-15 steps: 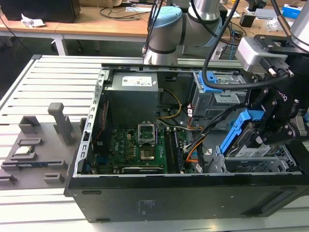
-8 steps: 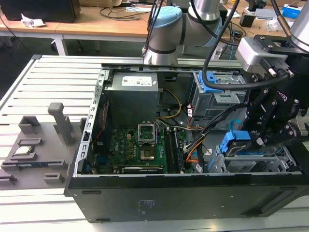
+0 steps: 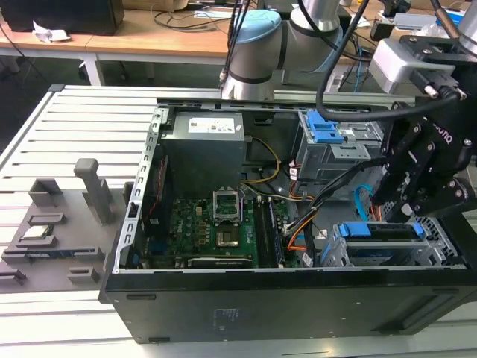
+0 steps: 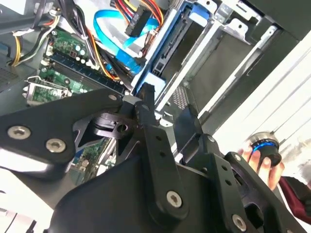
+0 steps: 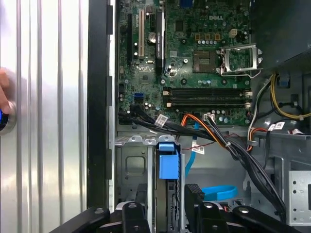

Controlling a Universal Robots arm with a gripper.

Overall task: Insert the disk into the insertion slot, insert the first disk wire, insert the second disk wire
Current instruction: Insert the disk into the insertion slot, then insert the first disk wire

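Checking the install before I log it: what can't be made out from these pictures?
- How far the disk sits in the insertion slot: first wrist view, the claw covers its near end.
- Second disk wire, plug end: first wrist view, behind the claw.
- Hand: first wrist view, cut off by the frame edge.

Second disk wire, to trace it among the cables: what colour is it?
The second disk wire is light blue, clearest in the second wrist view.
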